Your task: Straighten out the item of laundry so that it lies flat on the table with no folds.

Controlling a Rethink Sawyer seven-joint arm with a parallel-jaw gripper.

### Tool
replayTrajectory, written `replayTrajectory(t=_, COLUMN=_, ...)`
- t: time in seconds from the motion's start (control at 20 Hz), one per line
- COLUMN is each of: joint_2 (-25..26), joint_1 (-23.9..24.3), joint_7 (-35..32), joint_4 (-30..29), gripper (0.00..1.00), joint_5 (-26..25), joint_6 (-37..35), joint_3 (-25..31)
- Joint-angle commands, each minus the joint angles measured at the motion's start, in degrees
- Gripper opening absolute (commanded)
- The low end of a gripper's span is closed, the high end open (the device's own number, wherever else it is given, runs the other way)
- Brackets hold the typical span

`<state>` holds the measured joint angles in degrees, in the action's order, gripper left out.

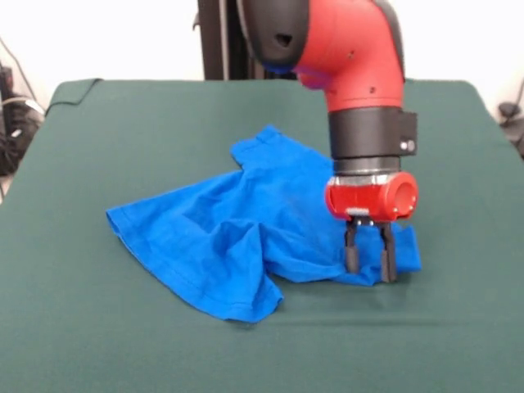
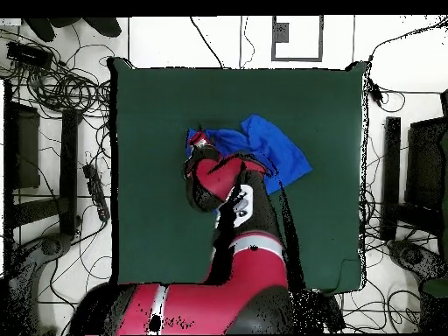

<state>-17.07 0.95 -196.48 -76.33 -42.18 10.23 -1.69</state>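
The item of laundry [image 1: 237, 225], a royal-blue T-shirt, lies crumpled on the green table [image 1: 98, 344] with folds through its middle and one sleeve pointing to the far side. My gripper [image 1: 368, 268] points down at a slant over the shirt's right corner, its two black fingers [image 1: 350, 255] apart with blue cloth showing in the gap and their tips down at the fabric. In the overhead view the arm covers part of the shirt [image 2: 276, 149], and the red wrist [image 2: 199, 140] hides the gripper itself.
The table [image 2: 157, 105] stretches well beyond the shirt on every side. Cables, stands and dark equipment [image 2: 52, 87] surround the table on the floor. A fold of the green cloth hangs at the far left corner [image 1: 74, 90].
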Motion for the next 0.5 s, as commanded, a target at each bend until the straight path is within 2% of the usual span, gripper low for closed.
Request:
replayTrajectory(t=0.05, joint_2=13.35, joint_1=5.87, joint_7=3.66, joint_4=0.39, gripper=1.0, joint_5=-11.36, joint_6=-4.2, joint_3=31.09)
replayTrajectory(t=0.2, joint_2=16.21, joint_1=12.87, joint_7=8.52, joint_4=-1.38, gripper=1.0, joint_5=-17.07, joint_6=-11.01, joint_3=40.82)
replayTrajectory(t=0.5, joint_2=21.1, joint_1=18.75, joint_7=18.94, joint_4=-2.28, gripper=1.0, joint_5=-13.33, joint_6=-20.79, joint_3=48.08)
